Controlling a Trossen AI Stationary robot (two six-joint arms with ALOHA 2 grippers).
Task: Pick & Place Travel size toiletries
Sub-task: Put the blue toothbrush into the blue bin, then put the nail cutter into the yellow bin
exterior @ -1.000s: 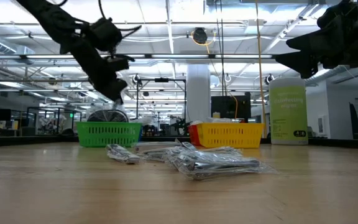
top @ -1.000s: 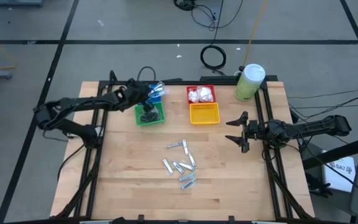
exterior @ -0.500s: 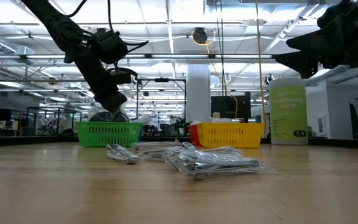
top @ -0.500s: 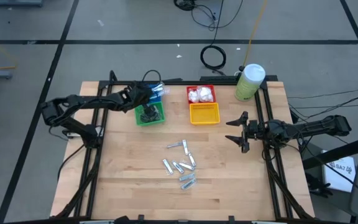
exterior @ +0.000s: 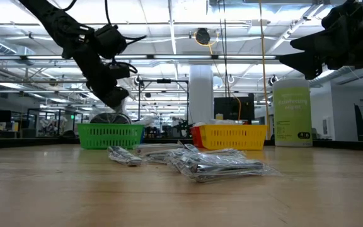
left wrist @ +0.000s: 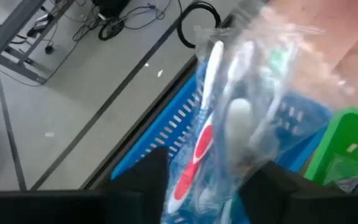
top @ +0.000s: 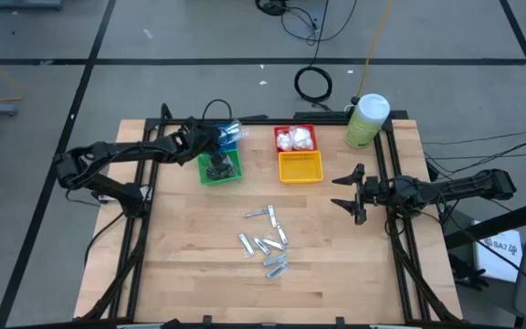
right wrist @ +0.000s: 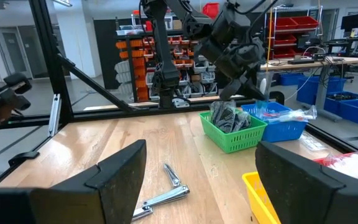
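I have the left gripper (top: 215,140) hanging over the seam between the blue basket (top: 233,134) and the green basket (top: 220,168), its jaws part-open with nothing I can see pinched in them, and the wrapped toothbrushes (left wrist: 229,124) lie just ahead of the jaws in the blue basket, which I judge is their sorting spot. They look thin and pale with a red-and-white handle, bunched in crinkly clear wrap. The right gripper (top: 347,193) waits wide open and empty beside the silver nail clippers left mid-worktop (top: 190,265).
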